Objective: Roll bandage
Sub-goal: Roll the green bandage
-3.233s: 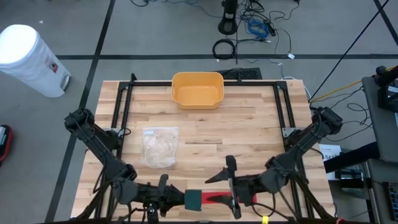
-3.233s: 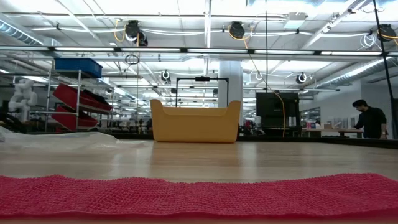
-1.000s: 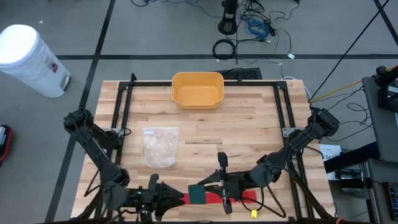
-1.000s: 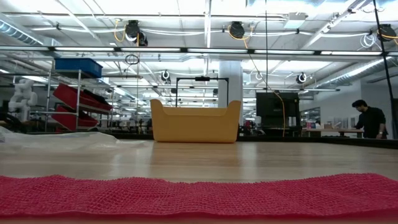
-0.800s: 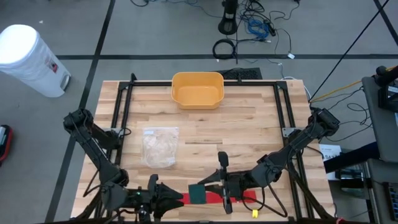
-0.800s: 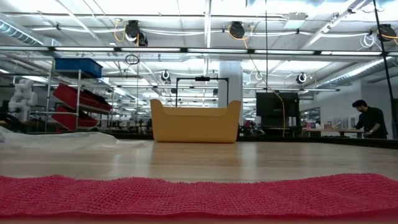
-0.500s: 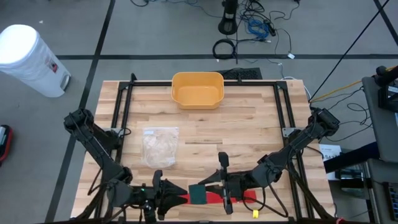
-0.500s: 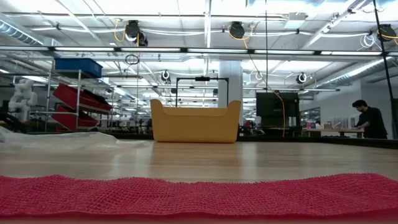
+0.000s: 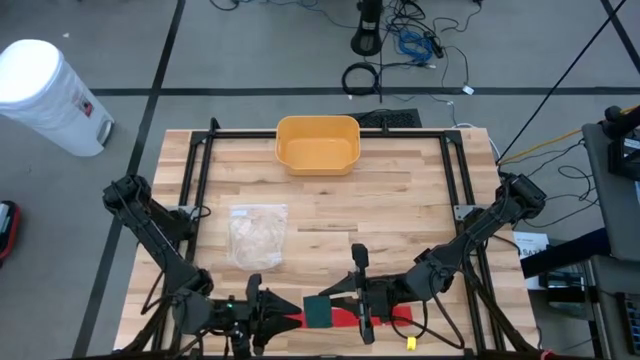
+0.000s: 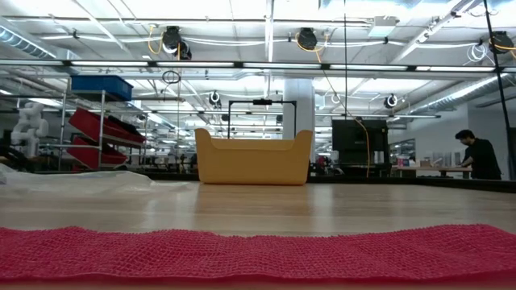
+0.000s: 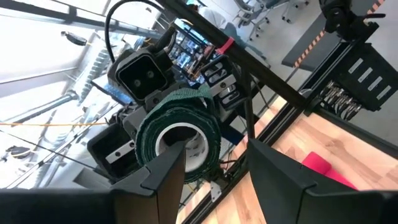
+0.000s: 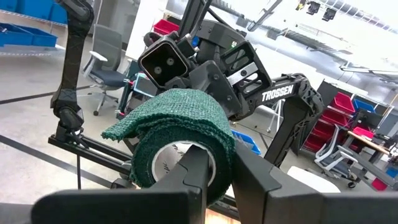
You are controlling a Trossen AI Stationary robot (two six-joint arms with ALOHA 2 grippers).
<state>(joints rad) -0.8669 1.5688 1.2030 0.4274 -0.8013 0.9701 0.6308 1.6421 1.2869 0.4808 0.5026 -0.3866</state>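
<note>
The right gripper point(image 12: 219, 160) is clamped on the roll point(image 12: 180, 127), a dark green bandage wound on a white core; one finger seems to reach into the core and the other lies outside the winding. A loose flap of green fabric sticks out from the roll's side. It holds the roll over the middle of the table point(image 9: 400, 200) edge that lies opposite the bin point(image 9: 317, 143).

The left gripper point(image 11: 214, 146) faces it end-on, fingers spread and grasping nothing, their tips just beside the roll. Whether they touch it cannot be told.

Under both grippers a red strip point(image 10: 258, 251) of open-weave bandage lies flat along that same edge, running from below the left gripper out past the right one.

Farther in, a clear bag point(image 9: 257, 236) with pale contents lies left of the table's centre, well apart from the grippers. The yellow bin stands at the middle of the far edge.

Beyond the table a person point(image 10: 480, 155) stands at a bench.
</note>
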